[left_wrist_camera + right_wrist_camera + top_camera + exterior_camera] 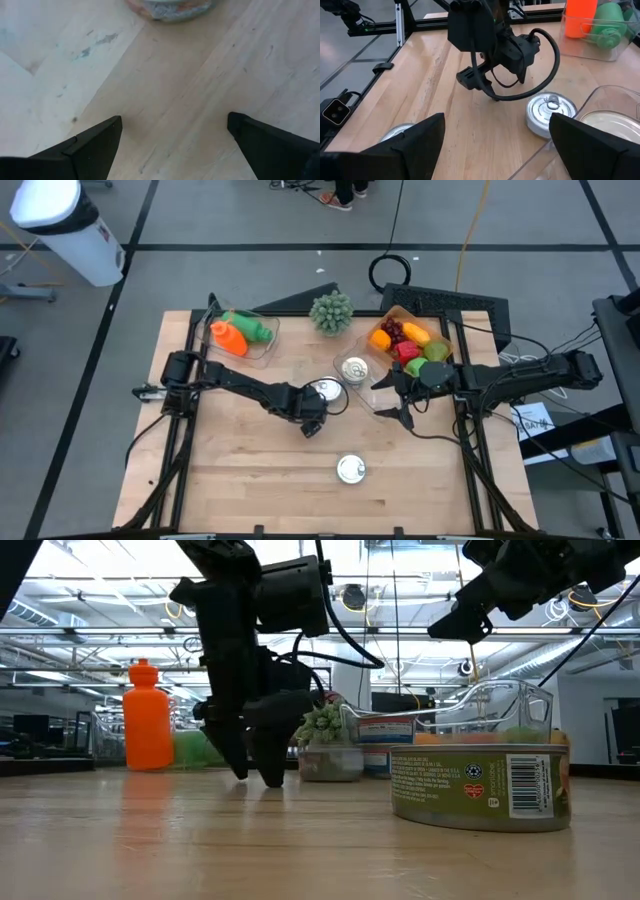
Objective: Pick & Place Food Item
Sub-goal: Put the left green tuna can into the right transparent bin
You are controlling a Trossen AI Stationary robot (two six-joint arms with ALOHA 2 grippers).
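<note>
We see bare wood around the front can (351, 469); farther back, cans (325, 391) and clear tubs (243, 337) crowd the table.

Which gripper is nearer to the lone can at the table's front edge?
Left. The left gripper hangs open just behind the front can, slightly toward the left side. The right gripper, also open, sits farther back, beside the clear container.

A: Any writing you can actually read?

B: Hardly. The tin can (482, 790) on the desk has a green label with a barcode and blocks of fine print, too small to make out.

A: Anything else?

B: A can behind it (385, 732) carries a label, but its words are illegible.
</note>
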